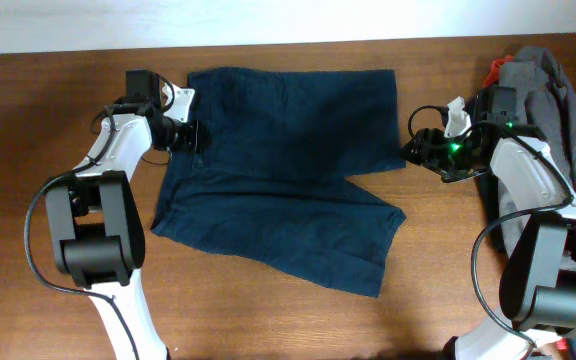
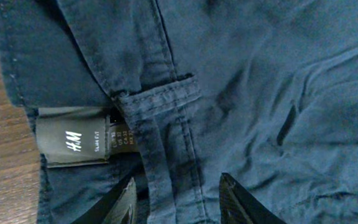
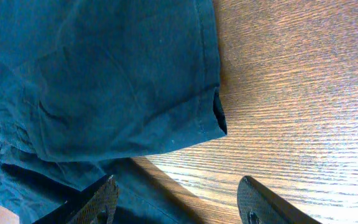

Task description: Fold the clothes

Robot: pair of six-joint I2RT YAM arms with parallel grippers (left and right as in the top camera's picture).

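Clutter sits on the right arm's side: a grey garment heaped at the table edge, with a scrap of red at its top. You see that heap apart from the shorts. They lie spread at table centre, waistband toward the left arm, both legs toward the right. Your left gripper hangs over the waistband beside the grey label, jaws spread, cloth under both fingers. Your right gripper sits at the upper leg's hem corner, jaws spread wide. One finger is over navy cloth, the other over bare wood.
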